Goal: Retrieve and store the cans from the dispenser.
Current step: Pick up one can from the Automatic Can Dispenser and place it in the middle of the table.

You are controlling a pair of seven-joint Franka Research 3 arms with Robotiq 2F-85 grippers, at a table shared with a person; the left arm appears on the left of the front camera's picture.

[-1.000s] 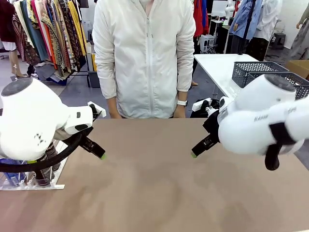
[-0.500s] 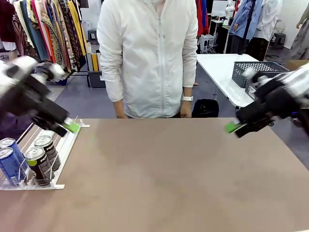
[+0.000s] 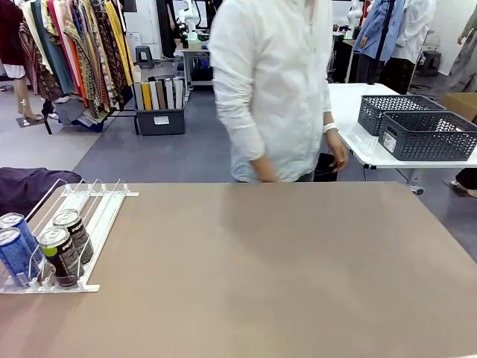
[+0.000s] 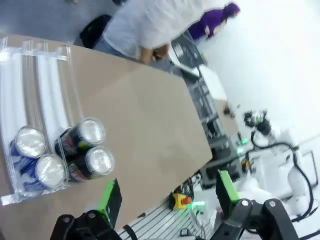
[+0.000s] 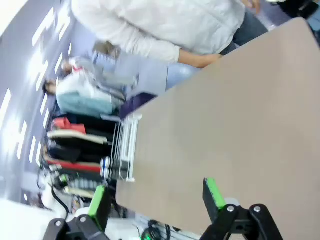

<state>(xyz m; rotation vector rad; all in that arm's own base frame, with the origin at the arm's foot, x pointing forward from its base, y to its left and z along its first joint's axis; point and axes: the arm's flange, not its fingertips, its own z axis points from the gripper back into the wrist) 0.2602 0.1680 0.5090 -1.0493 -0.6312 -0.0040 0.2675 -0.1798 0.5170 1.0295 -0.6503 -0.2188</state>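
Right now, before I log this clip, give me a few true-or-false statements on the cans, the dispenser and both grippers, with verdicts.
1. Four cans sit in the dispenser. True.
2. The left gripper is shut on a can. False: it is open and holds nothing.
3. The cans rest at the dispenser's far end. False: they rest at its near end, on the robot's side.
4. The right gripper is open and holds nothing. True.

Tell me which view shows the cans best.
Left wrist view: all four cans sit whole in frame, tops showing, against the dispenser's end stop. Front view crops the blue pair at its edge; right wrist view shows them tiny and blurred.
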